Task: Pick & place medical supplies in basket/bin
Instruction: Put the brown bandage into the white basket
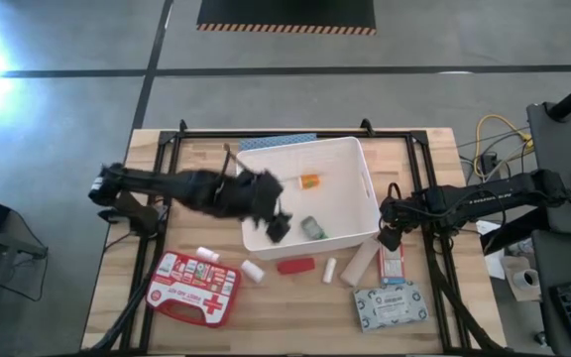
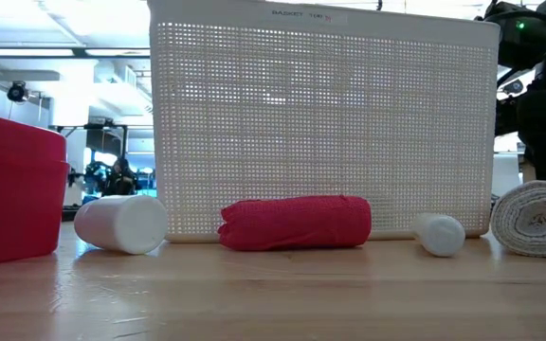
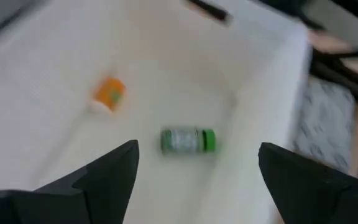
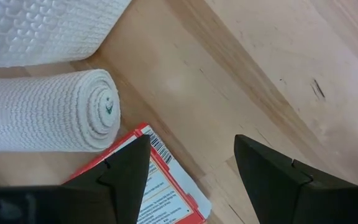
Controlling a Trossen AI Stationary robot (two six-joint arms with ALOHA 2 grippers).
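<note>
Left gripper [image 1: 278, 224] over basket [image 1: 355, 149] at frame centre, fingers [image 3: 114, 168] spread wide, empty; green bottle [image 3: 188, 140] lies inside w/ an orange-capped item [image 3: 109, 93]. Right gripper [image 1: 389, 224] at basket's right edge, fingers apart, empty, above bandage roll [image 4: 48, 112] & red-white box [image 4: 160, 193].

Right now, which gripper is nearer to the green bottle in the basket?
Left. The left gripper is open over the basket, high above the green bottle. The right gripper is open outside the basket's wall, above the red-white box.
</note>
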